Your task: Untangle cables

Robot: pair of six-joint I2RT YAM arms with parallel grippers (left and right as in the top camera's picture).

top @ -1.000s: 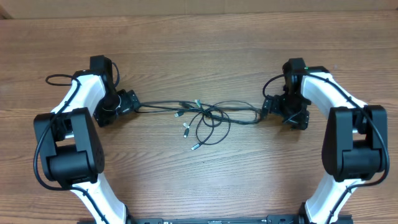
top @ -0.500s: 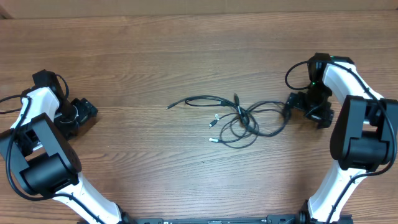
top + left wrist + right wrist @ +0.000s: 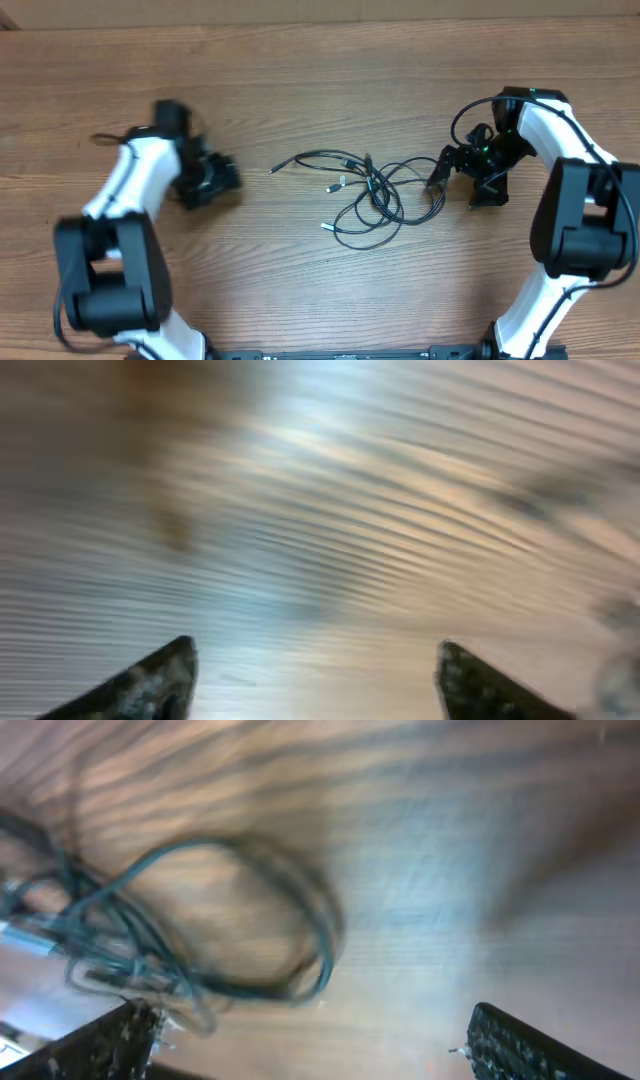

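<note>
The cables (image 3: 372, 186) lie as one tangle of thin black loops with small plug ends in the middle of the wooden table (image 3: 320, 80). One free end trails off to the left. My left gripper (image 3: 228, 180) is left of the tangle and apart from it, blurred by motion. In the left wrist view the left gripper (image 3: 315, 682) is open over bare wood. My right gripper (image 3: 458, 187) stands open at the tangle's right edge. In the right wrist view a cable loop (image 3: 328, 935) lies ahead of the open right gripper (image 3: 315, 1045), with the knotted strands beside its left finger (image 3: 100, 1050).
Both white and black arms reach in from the table's front corners, with thicker black wires looped at their wrists. A pale wall runs along the table's far edge (image 3: 320, 18).
The left gripper let go of the cable end, swung far left and has come back toward the tangle. The tangle was dragged right, then shifted slightly left. The right gripper turned toward it.
</note>
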